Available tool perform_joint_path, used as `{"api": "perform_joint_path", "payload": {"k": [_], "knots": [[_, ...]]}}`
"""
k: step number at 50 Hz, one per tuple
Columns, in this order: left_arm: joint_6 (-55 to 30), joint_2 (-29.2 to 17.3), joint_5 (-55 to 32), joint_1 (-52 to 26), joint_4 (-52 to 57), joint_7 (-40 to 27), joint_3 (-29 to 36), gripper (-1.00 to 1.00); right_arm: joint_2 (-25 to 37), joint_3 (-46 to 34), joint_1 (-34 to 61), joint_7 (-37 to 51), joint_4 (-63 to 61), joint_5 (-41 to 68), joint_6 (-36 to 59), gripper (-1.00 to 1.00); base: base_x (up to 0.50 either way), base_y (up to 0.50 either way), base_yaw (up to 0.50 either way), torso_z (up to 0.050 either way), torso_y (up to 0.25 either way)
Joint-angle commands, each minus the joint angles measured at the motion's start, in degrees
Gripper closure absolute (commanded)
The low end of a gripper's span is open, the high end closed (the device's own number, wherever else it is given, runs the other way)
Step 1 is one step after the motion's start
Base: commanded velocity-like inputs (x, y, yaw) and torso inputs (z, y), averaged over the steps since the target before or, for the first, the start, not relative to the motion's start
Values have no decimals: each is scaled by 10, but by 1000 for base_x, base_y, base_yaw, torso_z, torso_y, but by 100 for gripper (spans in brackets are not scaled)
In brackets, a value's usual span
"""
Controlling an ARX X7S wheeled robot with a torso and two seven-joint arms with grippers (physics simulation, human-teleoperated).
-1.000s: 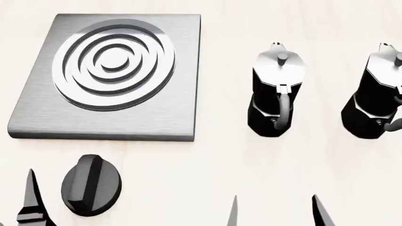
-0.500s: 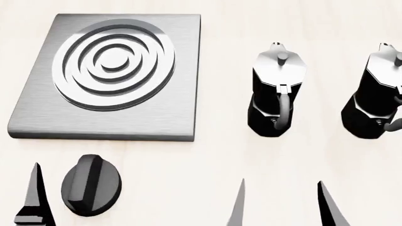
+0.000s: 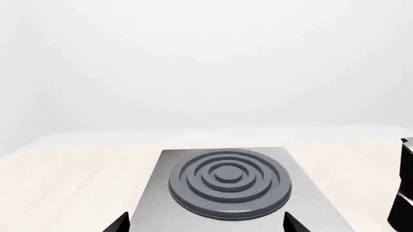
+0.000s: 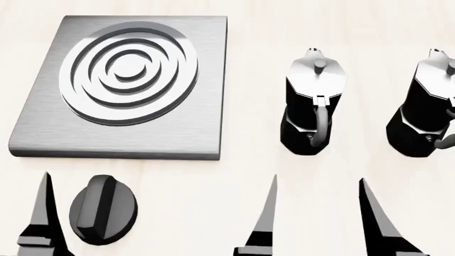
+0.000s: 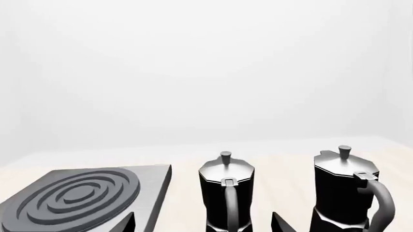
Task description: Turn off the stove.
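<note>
The stove point(image 4: 42, 128) is a flat brushed-grey slab with a ringed burner point(image 4: 128, 72), lying at the far left of the table. Its black ridged knob point(image 4: 103, 210) sits apart on the table in front of the slab. One finger point(image 4: 44, 213) of my left gripper stands just left of the knob, not touching it. In the left wrist view the left gripper point(image 3: 206, 223) is open, its tips wide apart, facing the stove point(image 3: 310, 203); the knob is hidden there. My right gripper point(image 4: 318, 178) is open and empty.
Two black-and-silver moka pots point(image 4: 313, 112) point(image 4: 423, 106) stand right of the stove, handles toward me. The right gripper point(image 5: 202, 217) faces the nearer pot point(image 5: 225, 193), with the second pot point(image 5: 342, 188) beside it. The pale wooden table point(image 4: 235, 32) stretches beyond.
Both grippers have advanced toward the stove and the pots; more of their fingers shows in the head view. The knob, stove and pots have not moved.
</note>
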Motion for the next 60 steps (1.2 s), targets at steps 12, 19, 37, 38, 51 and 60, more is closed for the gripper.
{"api": "perform_joint_path", "payload": {"k": [12,19,37,38,51,60], "knots": [[-46,-10,-26,-46,38,-11,-8,-100,7,4,59,7,-32,26,58,-100,0,0,0,0,0],[-48,-10,-34,-54,40,-10,-10,-100,8,2,77,10,-41,30,74,-100,0,0,0,0,0],[-71,-12,-47,-91,41,-13,-9,-100,7,7,114,19,-59,50,103,-100,0,0,0,0,0],[-74,-12,-50,-93,43,-14,-10,-100,8,8,116,20,-61,51,105,-100,0,0,0,0,0],[-96,-20,-64,-112,65,-21,-12,-100,6,13,126,27,-76,72,116,-100,0,0,0,0,0],[-117,-24,-81,-134,79,-27,-15,-100,6,9,133,34,-86,73,124,-100,0,0,0,0,0]]}}
